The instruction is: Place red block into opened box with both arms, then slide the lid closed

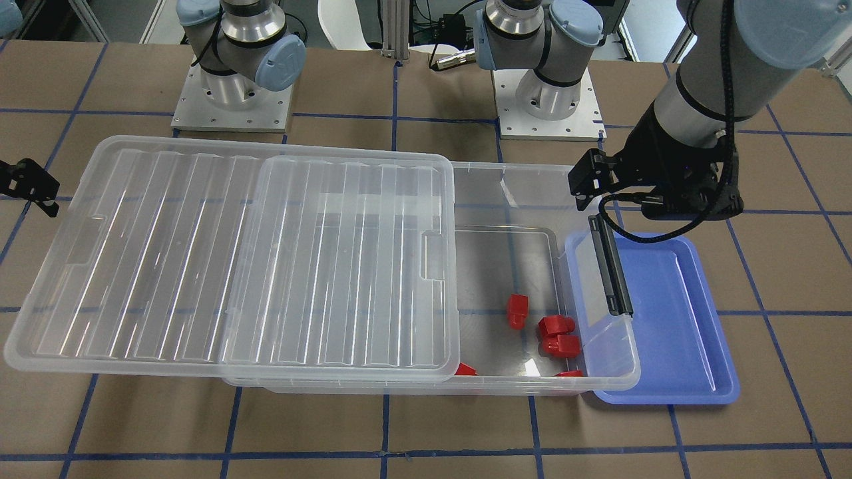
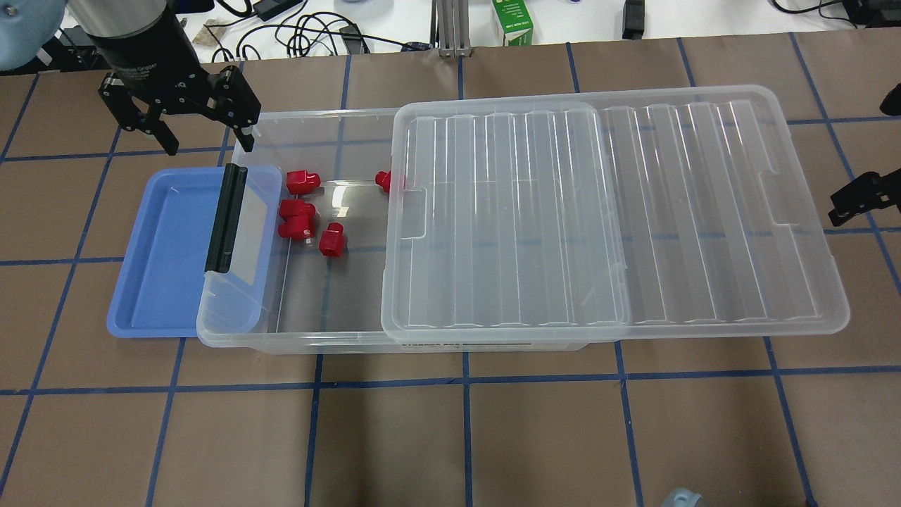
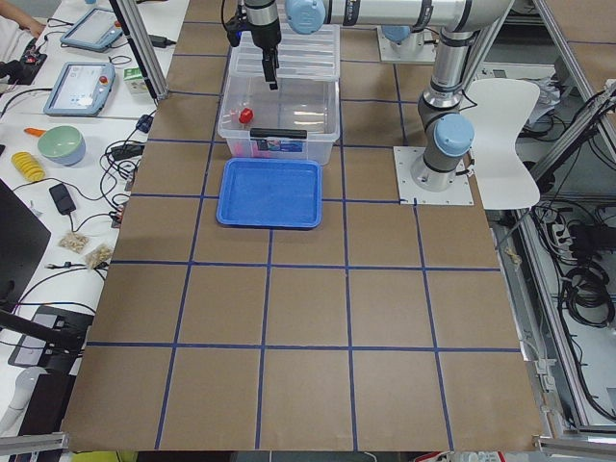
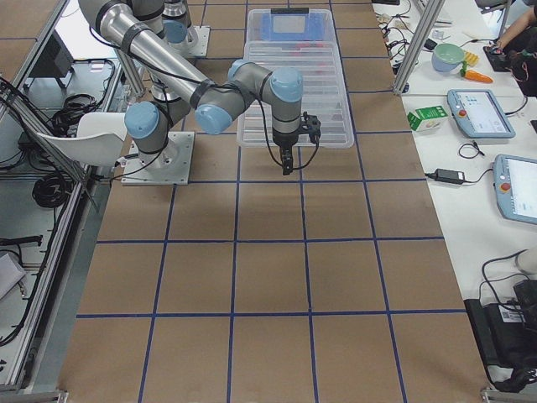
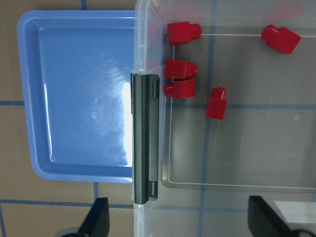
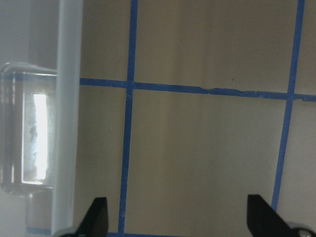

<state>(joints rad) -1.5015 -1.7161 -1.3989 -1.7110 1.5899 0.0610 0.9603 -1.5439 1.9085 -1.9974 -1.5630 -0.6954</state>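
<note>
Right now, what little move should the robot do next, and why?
Probably bring the open right gripper against the lid's overhanging end, ready to push it shut. The red blocks already lie in the box, and the lid covers only part of it. The left gripper hovers open by the box's corner, holding nothing.

Worktop (image 2: 535,436): brown covering with a blue tape grid. Lying directly on it:
- Clear box (image 2: 303,306), long side parallel to the robot-side edge, roughly mid-length.
- Blue tray (image 2: 162,282), flat at the box's clip end, toward the worktop's left end. The box rim overhangs the tray's near rim.
- Two metal base plates (image 1: 266,116) along the robot-side edge, close to the box.
</note>
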